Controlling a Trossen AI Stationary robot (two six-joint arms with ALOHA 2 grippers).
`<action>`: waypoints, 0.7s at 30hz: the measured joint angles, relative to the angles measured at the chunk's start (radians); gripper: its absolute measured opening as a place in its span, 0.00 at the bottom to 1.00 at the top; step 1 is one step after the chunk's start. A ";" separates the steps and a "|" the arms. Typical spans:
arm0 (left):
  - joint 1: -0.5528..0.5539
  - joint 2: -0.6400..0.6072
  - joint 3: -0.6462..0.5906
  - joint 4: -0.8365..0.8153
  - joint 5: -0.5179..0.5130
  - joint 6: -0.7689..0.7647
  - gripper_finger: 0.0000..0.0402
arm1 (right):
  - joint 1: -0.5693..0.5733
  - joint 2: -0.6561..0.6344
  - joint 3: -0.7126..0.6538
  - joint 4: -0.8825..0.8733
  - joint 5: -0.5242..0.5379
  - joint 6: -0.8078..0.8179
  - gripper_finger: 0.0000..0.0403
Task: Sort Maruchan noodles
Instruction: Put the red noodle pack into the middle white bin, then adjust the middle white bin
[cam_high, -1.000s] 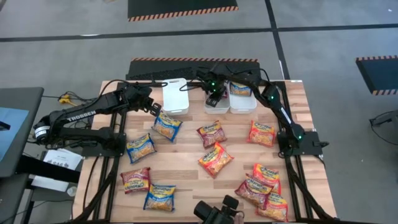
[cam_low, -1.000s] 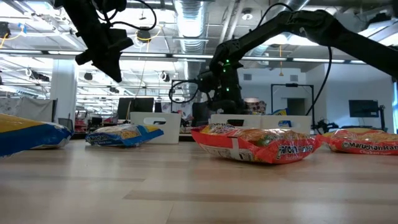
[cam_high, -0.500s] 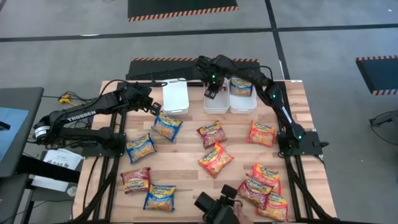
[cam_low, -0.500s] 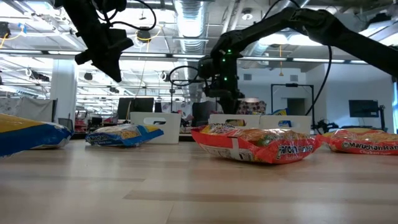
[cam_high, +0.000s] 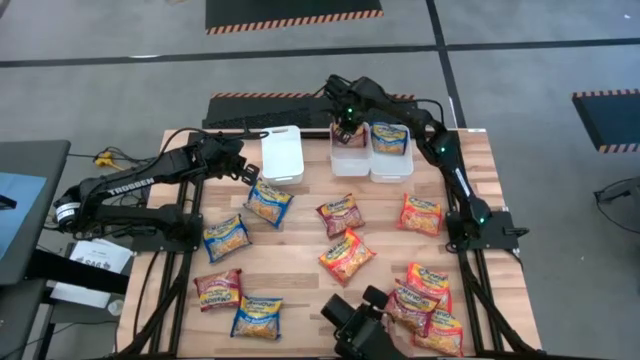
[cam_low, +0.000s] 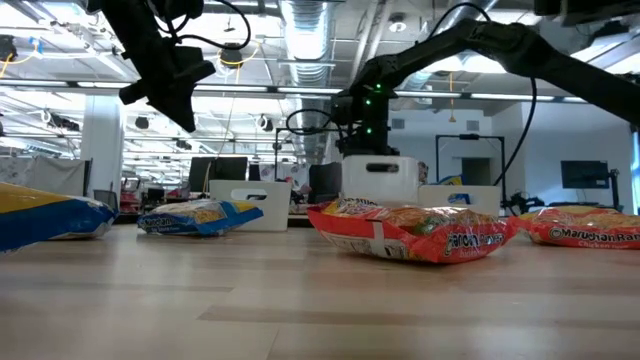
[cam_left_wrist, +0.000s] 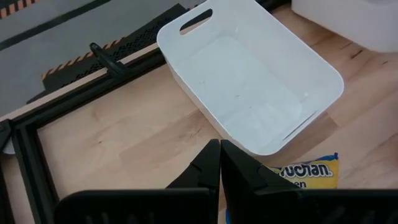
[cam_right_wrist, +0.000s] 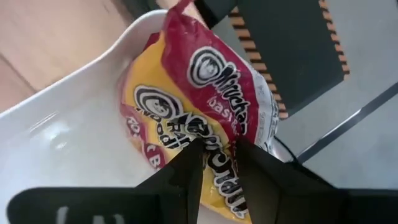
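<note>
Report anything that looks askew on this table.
The middle white plastic bin looks lifted or tipped up, just where the right gripper pinches a dark red crinkly noodle packet inside it.

Three white bins (cam_high: 282, 155) on wooden table (cam_high: 300, 270)

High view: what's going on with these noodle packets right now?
The right hand is at the far edge of the middle white bin, its fingers pinching a dark red packet that hangs into the bin. The right bin holds a blue packet; the left bin looks empty. The left hand waits shut beside the left bin. About a dozen packets are still on the table.
</note>
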 joint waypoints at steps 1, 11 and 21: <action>0.000 0.000 0.000 0.000 0.000 0.000 0.00 | 0.001 0.000 0.000 -0.007 -0.002 -0.001 0.31; 0.000 0.000 0.000 0.000 0.000 0.001 0.00 | 0.043 -0.003 0.062 -0.031 -0.006 -0.008 0.31; 0.000 0.000 0.000 0.000 0.000 0.001 0.00 | 0.057 -0.051 0.085 -0.166 -0.117 0.065 0.30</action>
